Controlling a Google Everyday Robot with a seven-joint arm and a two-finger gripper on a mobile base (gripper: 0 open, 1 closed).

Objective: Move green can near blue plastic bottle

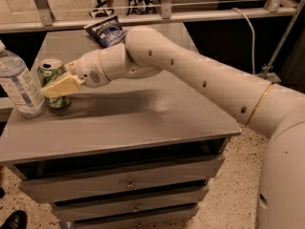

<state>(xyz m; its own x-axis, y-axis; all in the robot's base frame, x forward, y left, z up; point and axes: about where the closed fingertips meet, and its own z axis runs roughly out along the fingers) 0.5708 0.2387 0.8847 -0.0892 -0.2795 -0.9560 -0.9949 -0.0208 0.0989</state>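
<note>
The green can [51, 75] stands upright near the left edge of the grey cabinet top [143, 123], with its silver top showing. My gripper [58, 85] is opening on the green can, its cream fingers [62, 86] around the can's middle. The blue plastic bottle [20, 85] stands upright just left of the can, a small gap between them. My white arm reaches in from the right across the cabinet top.
A dark blue snack bag [107, 31] lies at the back of the cabinet top. The cabinet has drawers [128, 185] below its front edge. A metal railing [162, 17] runs behind. A dark shoe [14, 220] is on the floor at bottom left.
</note>
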